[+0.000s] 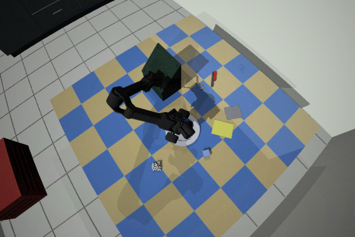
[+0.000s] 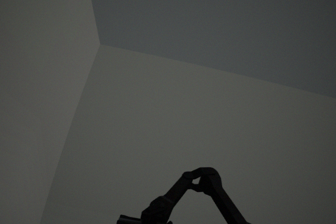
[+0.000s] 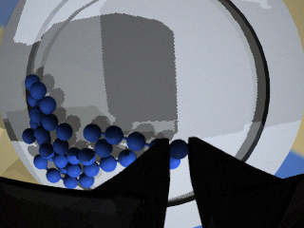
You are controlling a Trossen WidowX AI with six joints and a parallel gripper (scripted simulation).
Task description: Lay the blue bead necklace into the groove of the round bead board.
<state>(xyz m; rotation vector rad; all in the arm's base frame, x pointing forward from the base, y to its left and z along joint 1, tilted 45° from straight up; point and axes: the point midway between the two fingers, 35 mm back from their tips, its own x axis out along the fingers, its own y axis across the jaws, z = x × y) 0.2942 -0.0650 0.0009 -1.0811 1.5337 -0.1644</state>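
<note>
The round white bead board [image 1: 197, 130] [image 3: 214, 71] lies on the checkered mat. Its circular groove [image 3: 262, 90] shows as a dark-edged ring in the wrist view. My gripper [image 3: 178, 146] is over the board, shut on one bead of the blue bead necklace [image 1: 186, 119] [image 3: 113, 135]. The rest of the necklace runs left from the fingertips in the wrist view and bunches in a folded heap over the board's left and lower-left part, crossing the ring there. Part of it is hidden behind the left finger. In the top view the gripper hides much of the board.
A yellow square [image 1: 222, 129], a grey square [image 1: 233, 112] and a light blue cube [image 1: 206, 152] lie right of the board. A white bead pile [image 1: 156, 166] lies below left. A red block [image 1: 214, 75] and small orange beads [image 1: 202, 86] lie beyond. A dark green block [image 1: 162, 62] is by the arm's base.
</note>
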